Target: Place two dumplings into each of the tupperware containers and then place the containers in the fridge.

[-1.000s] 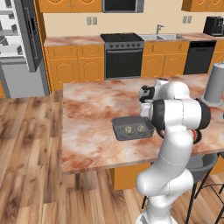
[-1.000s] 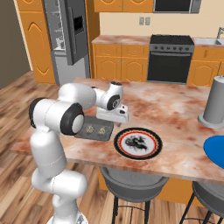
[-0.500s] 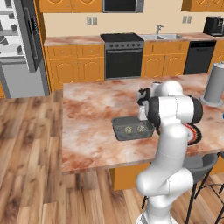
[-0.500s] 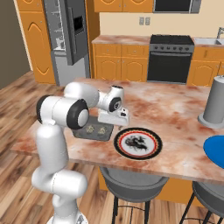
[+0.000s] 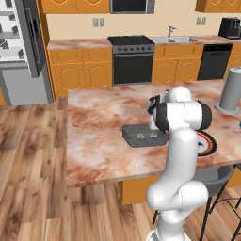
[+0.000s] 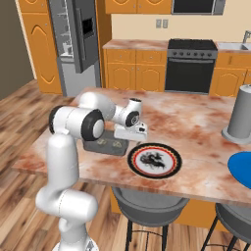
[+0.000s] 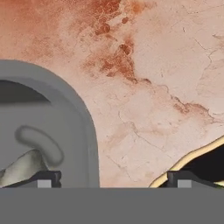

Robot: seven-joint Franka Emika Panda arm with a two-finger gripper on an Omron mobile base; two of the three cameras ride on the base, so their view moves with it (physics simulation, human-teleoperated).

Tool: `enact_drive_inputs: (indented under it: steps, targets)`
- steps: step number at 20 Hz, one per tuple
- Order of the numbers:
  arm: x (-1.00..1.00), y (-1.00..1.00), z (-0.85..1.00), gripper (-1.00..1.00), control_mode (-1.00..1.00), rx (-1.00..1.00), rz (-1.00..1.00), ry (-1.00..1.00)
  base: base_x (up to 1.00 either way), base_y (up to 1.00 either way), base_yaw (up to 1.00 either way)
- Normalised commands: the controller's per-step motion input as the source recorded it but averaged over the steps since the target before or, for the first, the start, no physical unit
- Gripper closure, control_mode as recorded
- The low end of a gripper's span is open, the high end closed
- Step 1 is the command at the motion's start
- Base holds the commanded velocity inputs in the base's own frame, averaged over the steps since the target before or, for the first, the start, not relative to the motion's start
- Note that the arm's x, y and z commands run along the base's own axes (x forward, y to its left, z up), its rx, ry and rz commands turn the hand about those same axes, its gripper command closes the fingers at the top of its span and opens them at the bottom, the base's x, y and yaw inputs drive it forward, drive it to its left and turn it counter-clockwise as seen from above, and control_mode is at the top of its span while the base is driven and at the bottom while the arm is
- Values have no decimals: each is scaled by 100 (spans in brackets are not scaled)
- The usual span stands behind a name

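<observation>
On the left the fridge (image 5: 21,52) stands open and well apart from the island counter (image 5: 99,136), where the dark grey container (image 5: 141,135) holds two dumplings (image 5: 140,136). Over the last second the arm has drawn in and its gripper (image 6: 131,131) has sunk low at that container's right-hand end. The jaws are spread wide and hold nothing, one fingertip (image 7: 43,178) over the container's rim, the other (image 7: 186,178) at the plate (image 6: 154,160), so a grasp of the container looks next.
</observation>
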Motion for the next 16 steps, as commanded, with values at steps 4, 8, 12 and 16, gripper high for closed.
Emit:
enact_drive_inputs:
  steps: [4,8,12,16]
  targets:
    - [4,0,-1,-100,-100,0,0,0,0,0,0]
    - [-44,0,0,-100,-100,0,0,0,0,0,0]
    - [-20,0,-3,-100,-100,0,2,-2,0,0,0]
    - [2,0,-20,-100,-100,0,10,-4,0,0,0]
